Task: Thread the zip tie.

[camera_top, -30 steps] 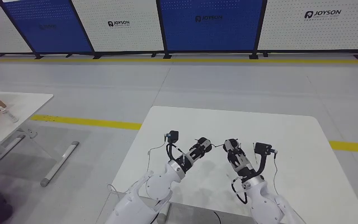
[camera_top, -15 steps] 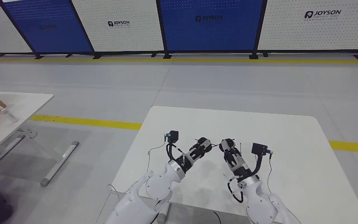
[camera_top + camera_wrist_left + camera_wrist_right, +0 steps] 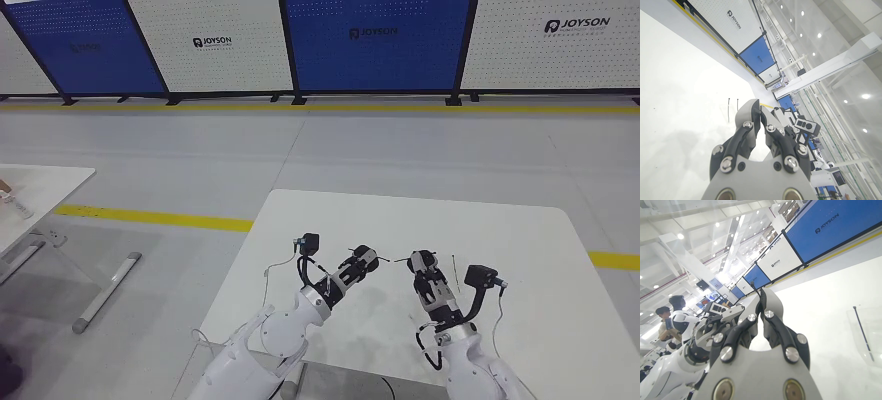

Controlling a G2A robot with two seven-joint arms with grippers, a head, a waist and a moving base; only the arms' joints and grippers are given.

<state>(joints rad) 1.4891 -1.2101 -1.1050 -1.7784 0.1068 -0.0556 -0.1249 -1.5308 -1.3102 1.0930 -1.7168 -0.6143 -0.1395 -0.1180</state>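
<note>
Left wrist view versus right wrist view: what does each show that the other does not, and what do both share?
Left wrist view, not the right: two loose zip ties side by side. Right wrist view, not the left: the held zip tie, its head sticking out past the tips of the right pincer, shut on it. Both: the table, the view's own pincer shut (so the left pincer too), and a tie lying loose; I cannot tell whether the single loose tie belongs to the pair.

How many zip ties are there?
3. One zip tie sticks out of the shut right end effector; two more lie side by side on the table. Others may be hidden.
</note>
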